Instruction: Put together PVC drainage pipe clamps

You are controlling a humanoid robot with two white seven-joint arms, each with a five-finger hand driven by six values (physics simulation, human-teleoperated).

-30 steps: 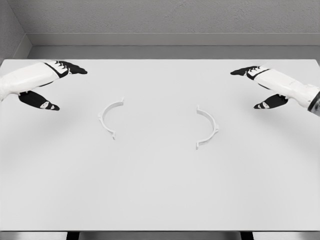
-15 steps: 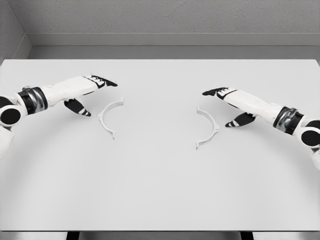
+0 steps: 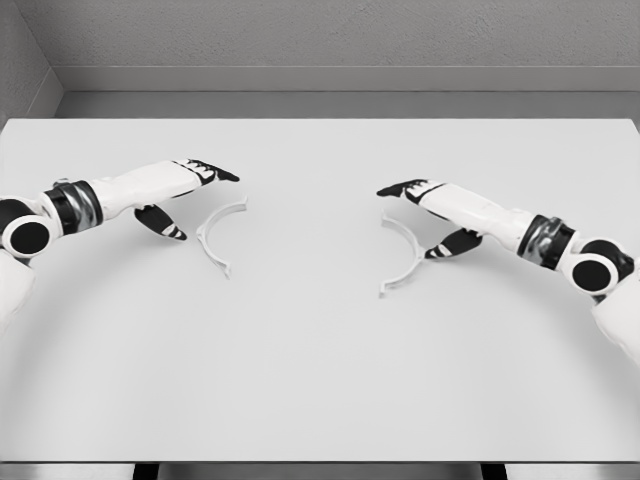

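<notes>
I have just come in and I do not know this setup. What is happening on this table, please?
A humanoid robot reaches with both hands toward two white curved plastic clamp halves lying apart on the white table. The left hand is beside the left clamp half, fingers open. The right hand is over the right clamp half and looks to be touching it. Neither piece is lifted or joined yet.

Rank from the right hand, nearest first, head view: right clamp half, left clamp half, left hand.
1. right clamp half: beside the right hand, under its fingers.
2. left clamp half: left of centre.
3. left hand: farthest left, beyond that half.
</notes>
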